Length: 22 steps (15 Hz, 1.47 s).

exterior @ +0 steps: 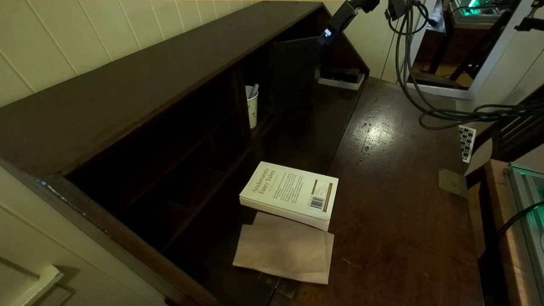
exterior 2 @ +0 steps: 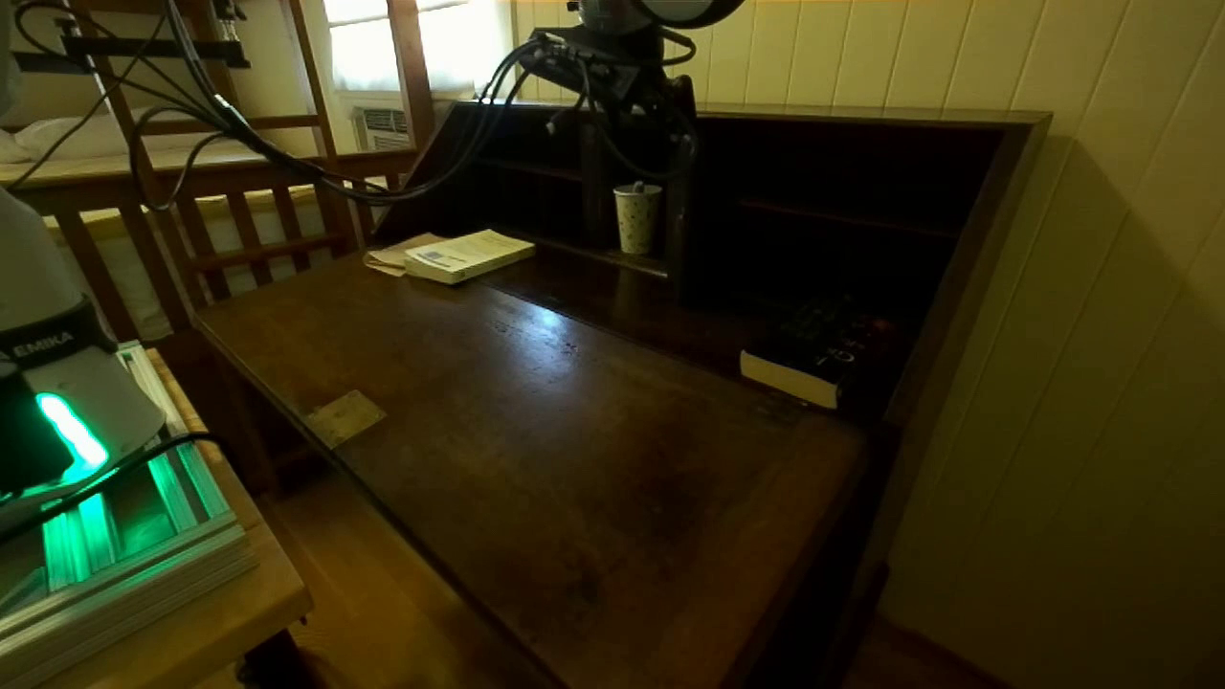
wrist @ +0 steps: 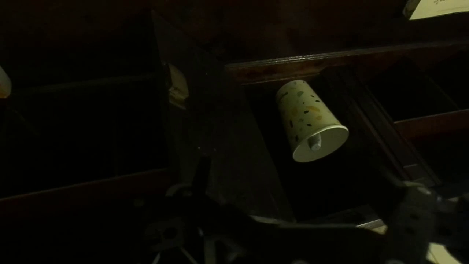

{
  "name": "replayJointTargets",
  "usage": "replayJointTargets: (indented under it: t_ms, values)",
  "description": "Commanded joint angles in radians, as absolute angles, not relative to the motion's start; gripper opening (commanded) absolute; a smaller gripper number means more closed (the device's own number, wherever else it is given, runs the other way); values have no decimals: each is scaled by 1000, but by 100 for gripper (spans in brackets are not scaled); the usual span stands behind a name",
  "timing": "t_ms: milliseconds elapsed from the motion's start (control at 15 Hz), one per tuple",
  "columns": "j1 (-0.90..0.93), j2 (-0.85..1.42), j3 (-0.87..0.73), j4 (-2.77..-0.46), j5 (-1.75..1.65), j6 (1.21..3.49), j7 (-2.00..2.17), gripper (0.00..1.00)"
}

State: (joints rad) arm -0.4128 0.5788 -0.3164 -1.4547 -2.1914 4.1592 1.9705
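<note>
My gripper (wrist: 296,176) is open and empty in the dim wrist view, its two dark fingers wide apart. It also shows as a dark shape high in front of the desk's shelves in an exterior view (exterior 2: 675,124). A pale speckled paper cup (wrist: 307,113) stands in a narrow compartment between the fingers' directions, apart from them. It shows upright in both exterior views (exterior: 252,110) (exterior 2: 636,220). A grey stick-like thing (wrist: 315,142) stands inside the cup. A dark door panel (exterior: 295,74) stands open beside the cup's compartment.
A cream book (exterior: 293,191) lies on the dark wooden desk (exterior: 395,221) near brown paper sheets (exterior: 282,253). A thick black book (exterior 2: 813,354) lies at the desk's opposite end. The hutch's top board (exterior: 140,72) runs above the compartments. Cables (exterior: 429,110) hang from the arm.
</note>
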Motion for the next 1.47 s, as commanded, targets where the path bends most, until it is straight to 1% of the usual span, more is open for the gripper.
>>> replayJointTargets:
  t_ms: [0, 333, 600, 1400]
  values:
    - [-368, 590, -380, -1431, -2184, 4173, 1998, 100]
    - [-324, 577, -458, -1445, -2211, 4113, 2058, 100]
    - [-314, 597, -485, -1423, -2201, 4053, 2094, 100]
    - [-363, 682, -393, -1335, -2070, 4013, 1939, 100]
